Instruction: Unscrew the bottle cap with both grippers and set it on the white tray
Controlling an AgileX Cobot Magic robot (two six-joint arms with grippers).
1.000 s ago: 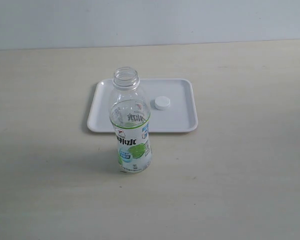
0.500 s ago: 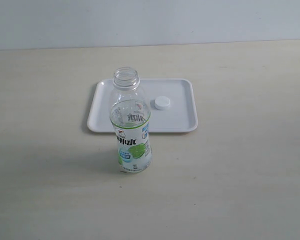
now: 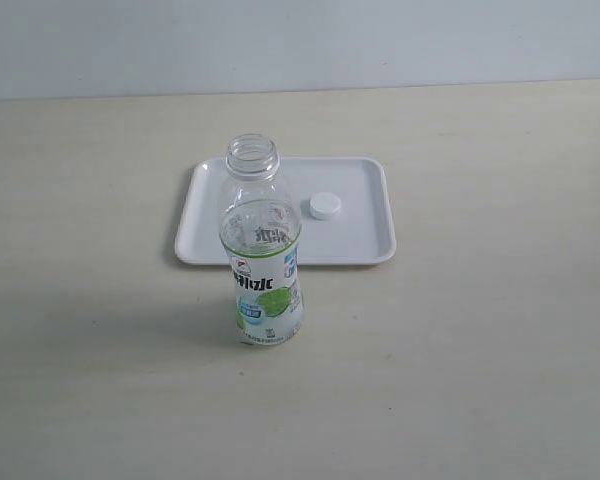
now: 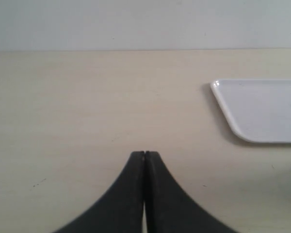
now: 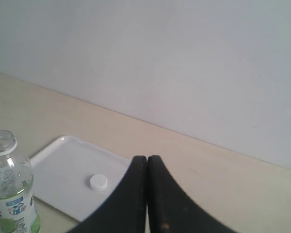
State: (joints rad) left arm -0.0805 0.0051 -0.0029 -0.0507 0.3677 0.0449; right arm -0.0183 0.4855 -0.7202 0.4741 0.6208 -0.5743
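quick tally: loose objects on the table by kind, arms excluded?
bottle (clear plastic, uncapped): 1
bottle cap (white, lying on the tray): 1
white tray: 1
Total: 3

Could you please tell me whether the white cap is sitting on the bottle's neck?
No, the cap lies on the white tray, apart from the bottle, whose neck stands open.

Pale wooden table (image 3: 480,350), grey wall (image 3: 300,45)
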